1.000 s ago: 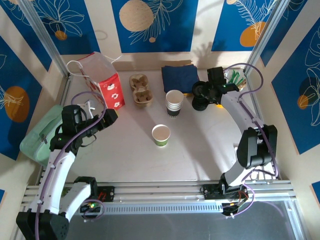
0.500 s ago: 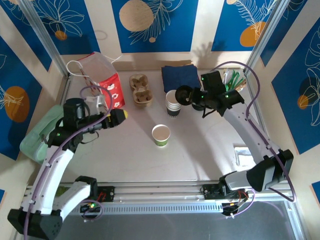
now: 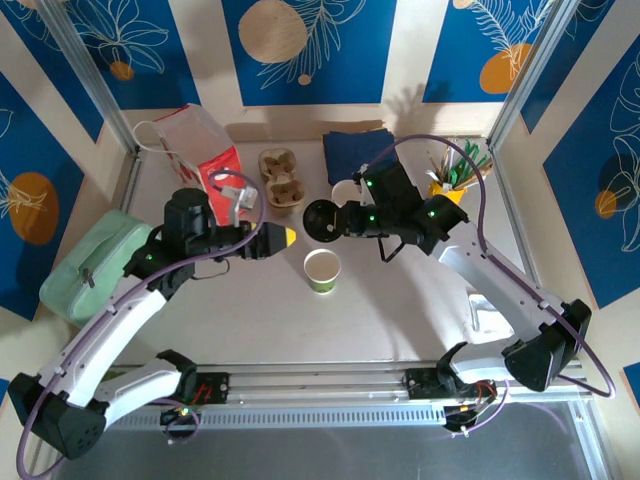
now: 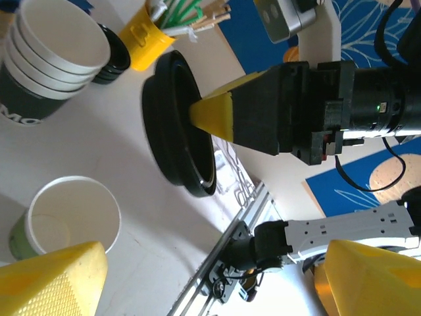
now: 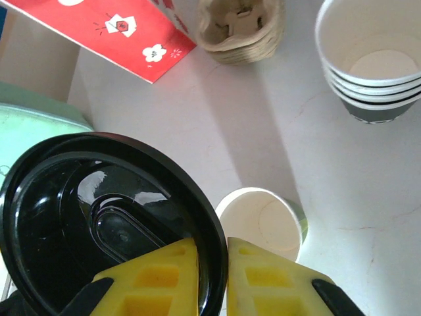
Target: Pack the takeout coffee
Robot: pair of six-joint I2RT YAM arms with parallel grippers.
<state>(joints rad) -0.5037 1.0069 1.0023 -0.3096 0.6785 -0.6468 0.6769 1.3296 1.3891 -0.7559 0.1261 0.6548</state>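
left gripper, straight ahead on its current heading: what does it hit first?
Likely the black lid held in the right gripper. The single paper cup sits off that line, though depth is unclear.

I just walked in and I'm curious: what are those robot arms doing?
The right arm's fingers pinch a black lid, held on edge near a lone paper cup. The left arm's fingers are open close to that cup, holding nothing. The cup has no lid yet.
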